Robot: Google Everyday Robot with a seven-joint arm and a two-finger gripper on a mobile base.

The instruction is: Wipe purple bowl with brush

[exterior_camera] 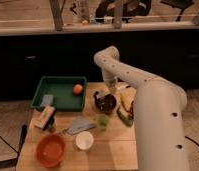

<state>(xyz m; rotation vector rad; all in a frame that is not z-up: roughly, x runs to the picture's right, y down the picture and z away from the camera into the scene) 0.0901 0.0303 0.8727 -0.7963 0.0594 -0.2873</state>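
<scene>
Purple bowl (pixel 105 104), single; one gripper (pixel 112 93) just above it, grip state unclear

No writing, label or number can be read anywhere on the table (pixel 111 146) or the things on it. The gripper (pixel 112 93) hangs over the purple bowl (pixel 105 104) near the table's far edge.

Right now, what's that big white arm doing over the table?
A one-armed robot is reaching across the wooden table. Its gripper sits just above the back rim of the small purple bowl. The job is wiping that bowl with a brush, but I cannot make out the brush at the gripper. The orange-red bowl, white cup and green tray stand apart from it.
</scene>
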